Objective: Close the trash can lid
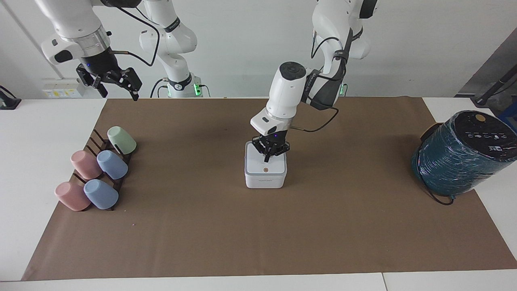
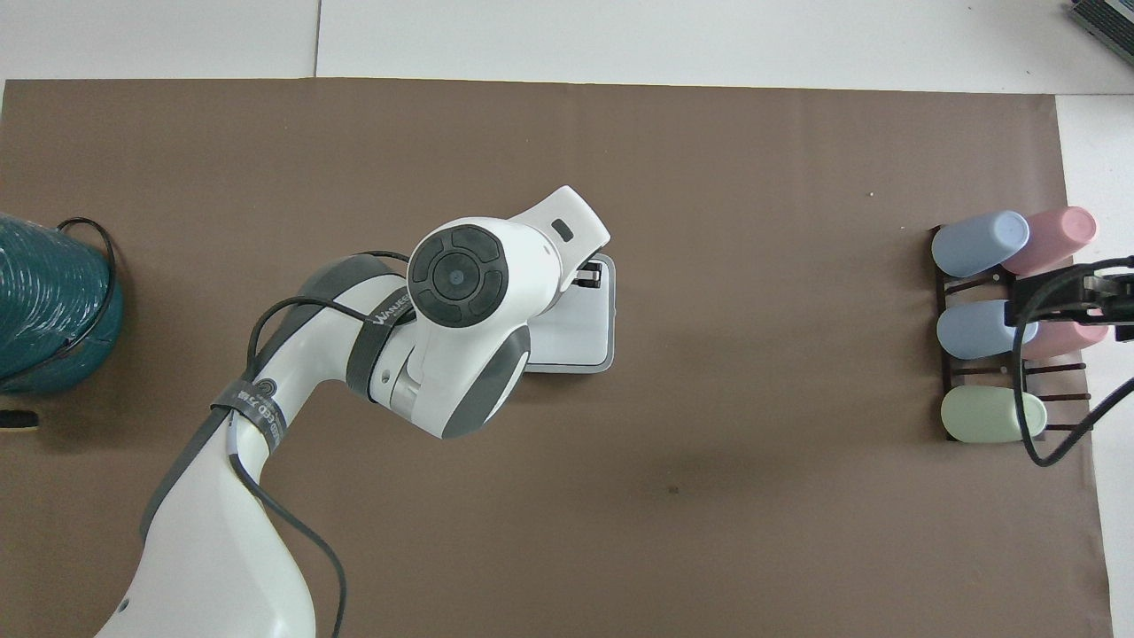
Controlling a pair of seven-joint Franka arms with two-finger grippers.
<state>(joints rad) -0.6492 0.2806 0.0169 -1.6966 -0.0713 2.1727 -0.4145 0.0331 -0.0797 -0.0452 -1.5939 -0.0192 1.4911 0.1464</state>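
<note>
The white trash can [image 1: 264,182] stands mid-table on the brown paper. Its lid [image 1: 257,165] lies flat and closed on top, with the orange-red dot showing near the edge farthest from the robots. My left gripper [image 1: 267,159] hangs just above the lid, over the half farther from the robots, shut and holding nothing. In the overhead view the left wrist covers much of the trash can [image 2: 604,341], and only part of the lid [image 2: 580,323] shows. My right gripper [image 1: 119,89] waits open, raised high at the right arm's end of the table.
A dark rack [image 1: 93,139] with several pastel cups lies at the right arm's end; from overhead the right gripper [image 2: 1067,297] hangs over it. A large teal wrapped cylinder [image 1: 460,155] with a cable sits at the left arm's end.
</note>
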